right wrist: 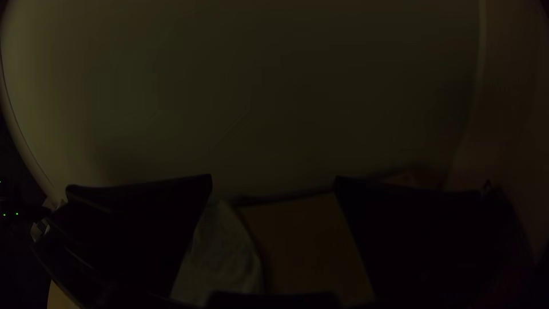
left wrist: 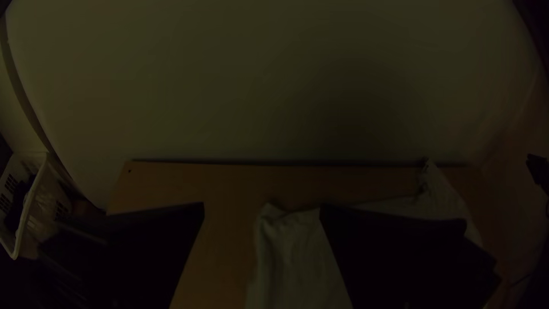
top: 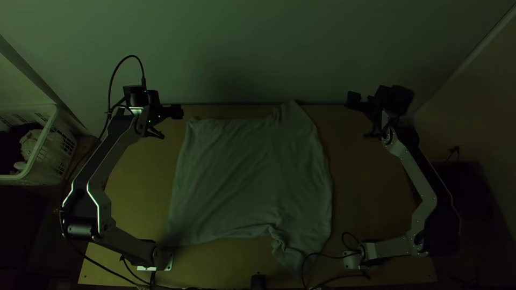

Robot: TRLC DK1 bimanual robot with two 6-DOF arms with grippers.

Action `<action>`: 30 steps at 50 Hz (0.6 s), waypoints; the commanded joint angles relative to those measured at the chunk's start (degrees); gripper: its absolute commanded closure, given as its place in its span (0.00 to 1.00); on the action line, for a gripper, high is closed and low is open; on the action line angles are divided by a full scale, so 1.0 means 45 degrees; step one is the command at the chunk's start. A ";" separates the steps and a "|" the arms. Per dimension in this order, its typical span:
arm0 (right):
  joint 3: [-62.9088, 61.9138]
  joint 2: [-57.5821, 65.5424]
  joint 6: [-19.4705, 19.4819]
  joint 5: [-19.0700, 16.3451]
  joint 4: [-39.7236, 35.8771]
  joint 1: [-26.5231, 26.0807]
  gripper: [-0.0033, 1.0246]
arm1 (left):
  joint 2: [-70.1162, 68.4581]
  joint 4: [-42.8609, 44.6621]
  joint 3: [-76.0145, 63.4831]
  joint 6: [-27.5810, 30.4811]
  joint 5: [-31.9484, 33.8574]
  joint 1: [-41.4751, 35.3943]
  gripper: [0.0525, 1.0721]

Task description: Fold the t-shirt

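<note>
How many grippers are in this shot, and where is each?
2. The left gripper is near the table's far edge, just left of the spread shirt; the right gripper is near that edge too, to the shirt's right. Both have their jaws apart.

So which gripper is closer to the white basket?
The left one. The left gripper is beside the t-shirt, on the same side as the white basket. The right gripper is farther away, across on the t-shirt's other side.
</note>
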 commanded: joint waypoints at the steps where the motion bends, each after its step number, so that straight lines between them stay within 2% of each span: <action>1: 0.1484 0.1142 0.0619 0.0041 -0.0898 0.0155 0.04 | 0.1024 -0.0332 0.1119 -0.0308 0.0329 0.0265 0.05; 5: 0.2226 0.1845 0.0892 -0.0038 -0.1562 0.0155 0.04 | 0.1786 -0.0860 0.1802 -0.0347 0.0466 0.0324 0.05; 13: 0.2793 0.2704 0.1380 -0.0213 -0.1796 0.0214 0.04 | 0.3173 -0.1348 0.2681 -0.0367 0.0485 0.0343 0.06; 18: 0.3027 0.3017 0.1420 -0.0838 -0.2128 0.0233 0.05 | 0.4208 -0.1914 0.3501 -0.0543 0.0876 0.0402 0.06; 21: 0.3047 0.3173 0.1791 -0.1209 -0.2265 0.0253 0.05 | 0.4696 -0.2149 0.3892 -0.0758 0.1110 0.0421 0.06; 30: 0.3437 0.4013 0.2064 -0.1346 -0.2851 0.0390 0.05 | 0.5985 -0.2344 0.4849 -0.0855 0.1149 0.0441 0.11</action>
